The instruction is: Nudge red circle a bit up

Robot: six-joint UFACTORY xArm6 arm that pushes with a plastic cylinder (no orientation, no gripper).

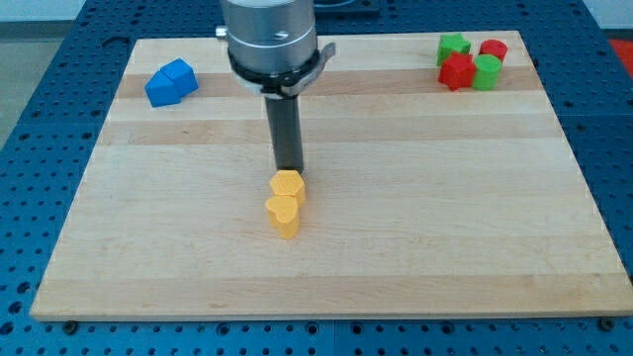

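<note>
The red circle (493, 48) sits at the view's top right, in a tight cluster with a green block (454, 45), a red star-like block (456, 71) and a green round block (486, 71). My tip (288, 168) is near the board's middle, far left of that cluster. It stands just above a yellow hexagon block (287, 185), touching or nearly touching it. A yellow heart-shaped block (283, 215) lies right below the hexagon.
Two blue blocks (170, 82) lie together at the view's top left. The wooden board (326, 267) rests on a blue perforated table. The arm's grey body (269, 40) hangs over the board's top middle.
</note>
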